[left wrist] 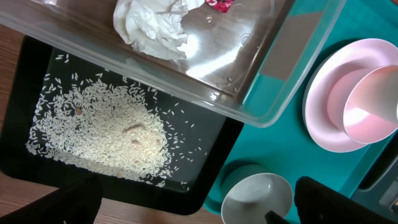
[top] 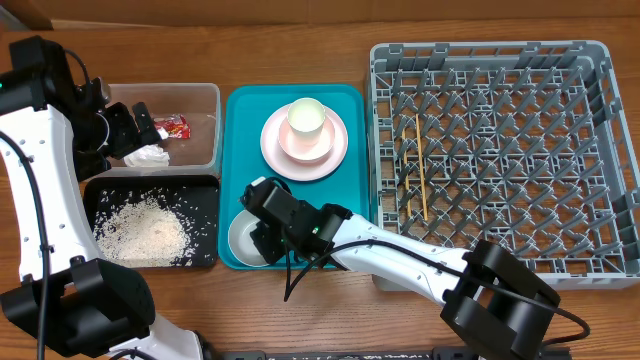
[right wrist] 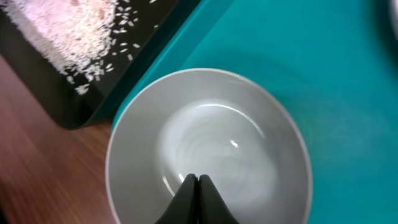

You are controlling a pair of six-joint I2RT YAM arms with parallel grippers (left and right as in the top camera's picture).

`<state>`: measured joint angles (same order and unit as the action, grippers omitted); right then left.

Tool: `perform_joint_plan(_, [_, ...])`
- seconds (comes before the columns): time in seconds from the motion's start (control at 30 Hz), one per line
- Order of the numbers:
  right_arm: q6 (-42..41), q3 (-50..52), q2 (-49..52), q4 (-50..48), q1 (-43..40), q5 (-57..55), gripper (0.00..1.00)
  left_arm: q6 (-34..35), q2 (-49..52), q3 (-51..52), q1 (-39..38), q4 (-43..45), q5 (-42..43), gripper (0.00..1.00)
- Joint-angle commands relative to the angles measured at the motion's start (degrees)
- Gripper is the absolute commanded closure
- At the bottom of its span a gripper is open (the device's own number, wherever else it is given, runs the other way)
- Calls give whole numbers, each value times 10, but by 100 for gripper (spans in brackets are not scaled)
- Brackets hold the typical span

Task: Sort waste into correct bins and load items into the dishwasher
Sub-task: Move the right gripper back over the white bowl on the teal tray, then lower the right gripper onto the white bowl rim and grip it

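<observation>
The right gripper (right wrist: 198, 180) is shut over the hollow of the bowl (right wrist: 249, 124), fingertips pressed together. No rim is seen between them, so the bowl is judged not gripped. The bowl rests on the teal tray (top: 245, 110), in the corner beside the black tray (top: 100, 190). The left gripper (left wrist: 196, 190) is held wide open above the tub (top: 205, 120), apparently parked clear. The tub holds the napkin (top: 148, 156) and wrapper (top: 174, 126); the black tray, rice (top: 140, 228); the rack (top: 600, 150), chopsticks (top: 420, 170). The cup (top: 306, 118) stands in the pink bowl on the plate (top: 335, 150).
</observation>
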<state>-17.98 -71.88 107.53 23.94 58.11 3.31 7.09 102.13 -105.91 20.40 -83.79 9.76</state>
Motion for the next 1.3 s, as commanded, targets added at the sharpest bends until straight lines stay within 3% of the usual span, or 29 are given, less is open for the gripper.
perform_joint_plan(0.0, [-1, -1, -1, -5, 1, -29, 96, 2, -3, -10, 2, 1, -3, 0])
perform_joint_plan(0.83, [-31, -1, 34, 31, -2, -86, 96, 2, -3, -10, 2, 1, -3, 0])
perform_joint_plan(1.27, [-121, -7, -2, 101, -10, -256, 96, 2, -3, -10, 2, 1, -3, 0])
